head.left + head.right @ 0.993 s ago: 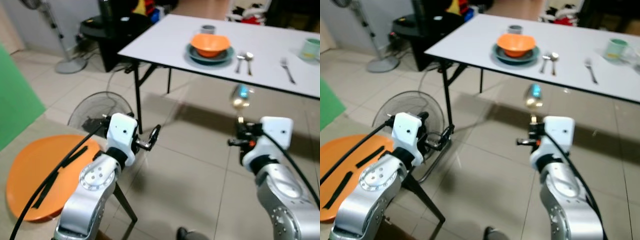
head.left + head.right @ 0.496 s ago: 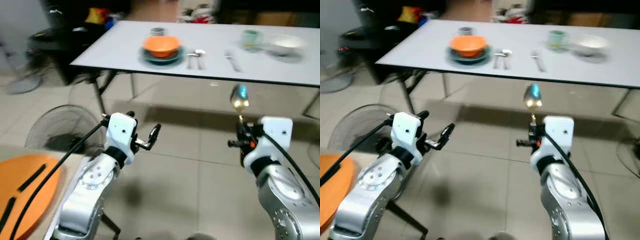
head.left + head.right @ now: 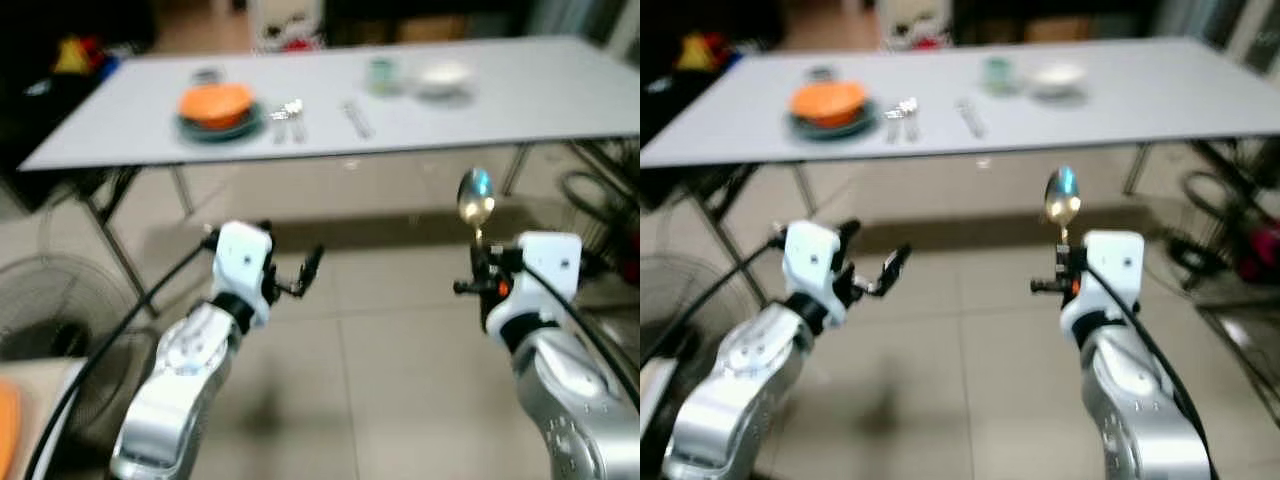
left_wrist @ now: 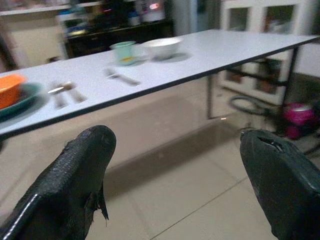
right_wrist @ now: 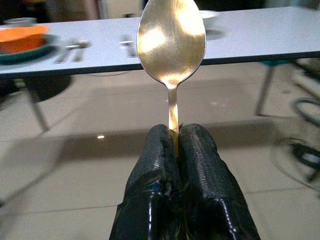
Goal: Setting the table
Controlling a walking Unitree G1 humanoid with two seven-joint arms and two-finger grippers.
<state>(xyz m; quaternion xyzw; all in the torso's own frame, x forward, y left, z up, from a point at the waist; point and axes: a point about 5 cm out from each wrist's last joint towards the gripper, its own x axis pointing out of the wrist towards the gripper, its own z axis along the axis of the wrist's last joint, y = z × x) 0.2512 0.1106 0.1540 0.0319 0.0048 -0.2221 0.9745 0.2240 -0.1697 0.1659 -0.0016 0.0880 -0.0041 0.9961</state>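
Floor (image 3: 380, 330) lies bare before table (image 3: 560, 90); right gripper (image 5: 174, 137) grasps spoon (image 5: 171, 35), left gripper (image 4: 175, 155) released.

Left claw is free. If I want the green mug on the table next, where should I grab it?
Grip the green mug across its upright body with the open left claw, coming from the table's near edge; it stands upright, apart from the white bowl beside it.

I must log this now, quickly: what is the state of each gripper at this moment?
Left gripper: open, holding nothing, raised over the floor in front of the table.
Right gripper: shut on the handle of a spoon, bowl pointing up.
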